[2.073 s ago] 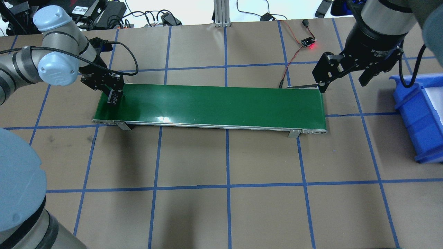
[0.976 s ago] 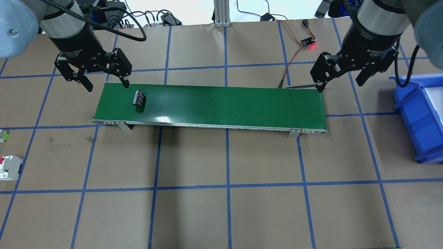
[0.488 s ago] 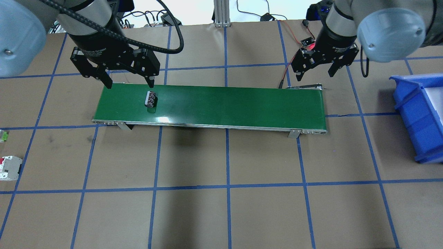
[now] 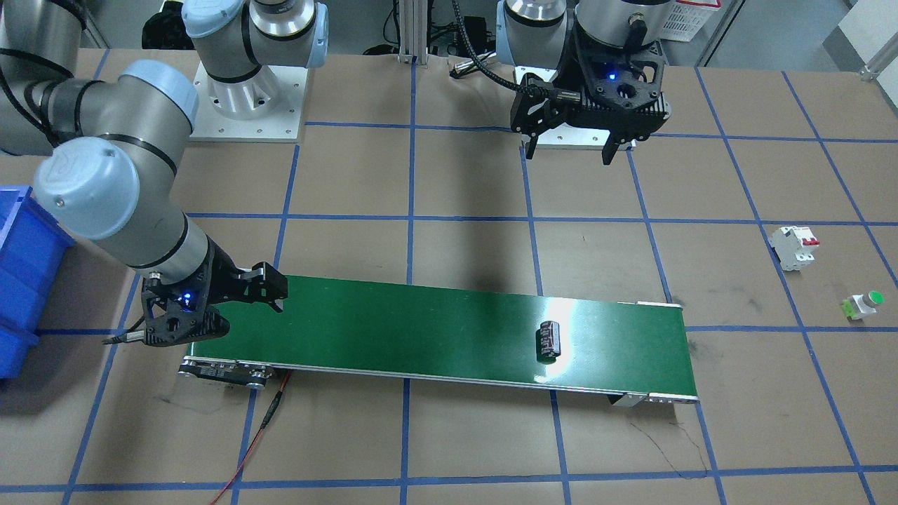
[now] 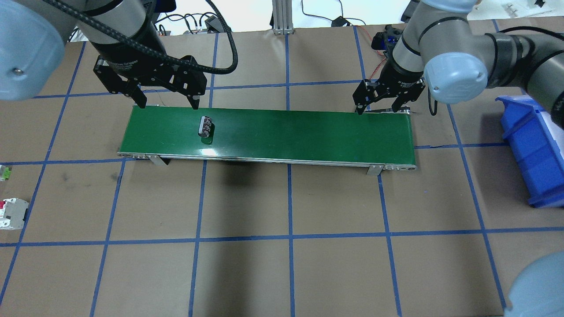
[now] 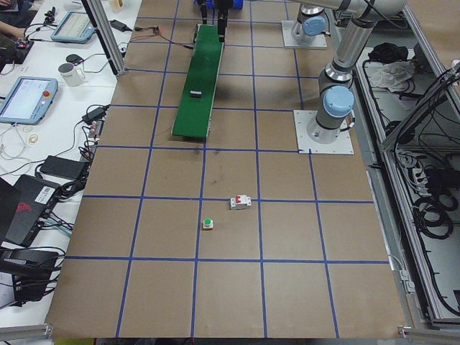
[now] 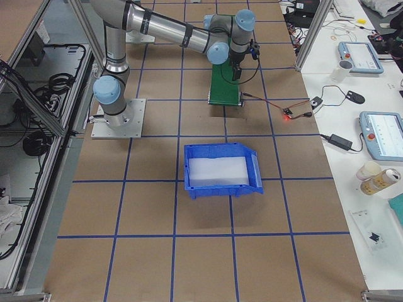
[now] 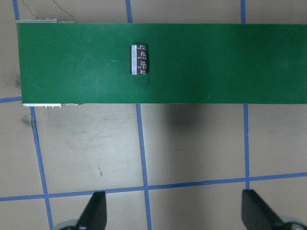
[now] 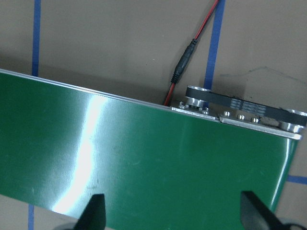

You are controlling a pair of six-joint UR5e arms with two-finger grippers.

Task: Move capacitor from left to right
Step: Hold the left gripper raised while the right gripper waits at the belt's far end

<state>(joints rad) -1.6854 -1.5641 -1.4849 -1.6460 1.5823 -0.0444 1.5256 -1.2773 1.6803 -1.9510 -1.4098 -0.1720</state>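
Observation:
The capacitor (image 5: 206, 127), a small black cylinder with pale markings, lies on its side on the left part of the green conveyor belt (image 5: 308, 132). It also shows in the front view (image 4: 549, 339) and the left wrist view (image 8: 138, 59). My left gripper (image 5: 168, 105) is open and empty, high above the table on the near side of the belt's left part, apart from the capacitor. My right gripper (image 5: 381, 109) is open and empty, low over the belt's right end at its far edge. The right wrist view shows only bare belt (image 9: 144, 158) below it.
A blue bin (image 5: 528, 145) with a white liner stands to the right of the belt. A white breaker (image 5: 11, 213) and a green-capped push button (image 4: 863, 303) lie on the table at the far left. A red wire (image 9: 192, 52) runs off by the belt's right end.
My left gripper let go of the capacitor on the belt's left end and rose. The capacitor has travelled rightward along the belt. My right gripper came down and in towards the belt's right end.

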